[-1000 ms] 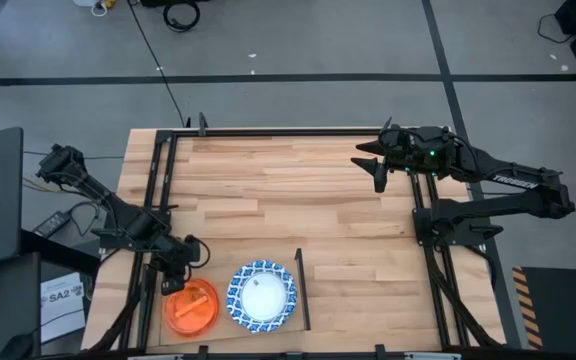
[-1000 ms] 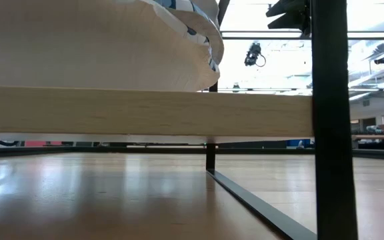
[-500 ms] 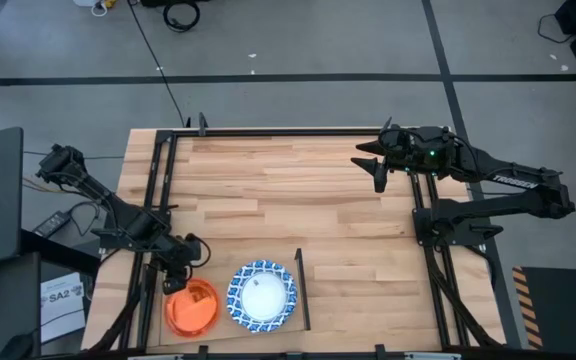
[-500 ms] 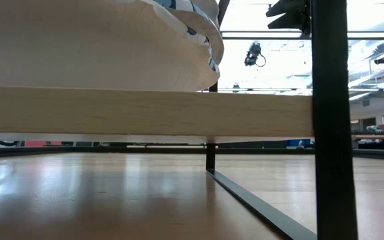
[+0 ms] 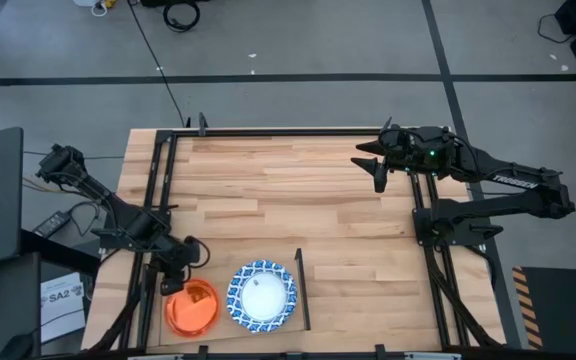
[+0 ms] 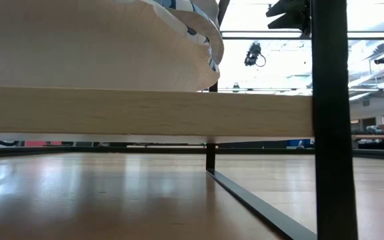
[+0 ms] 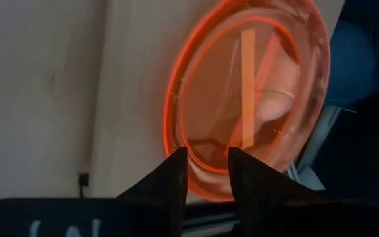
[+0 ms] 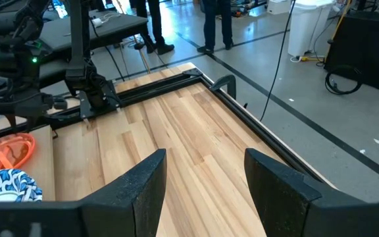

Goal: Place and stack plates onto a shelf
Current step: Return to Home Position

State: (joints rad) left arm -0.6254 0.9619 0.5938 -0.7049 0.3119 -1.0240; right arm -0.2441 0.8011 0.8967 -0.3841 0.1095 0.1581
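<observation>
Showing translucent orange plastic plate lying on pale wooden shelf panel beside blue-and-white-rimmed round plate. Poising left gripper at its rim, fingers narrowly parted, gripping nothing, probably for withdrawal. Poising right gripper, spread wide, well apart over striped worktop.

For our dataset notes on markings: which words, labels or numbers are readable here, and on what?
"SA2": on the white sheet at the high view's lower left.
White lettering on the right arm: too small to read.
Pale marks on the left wrist housing: blurred, unreadable.
</observation>
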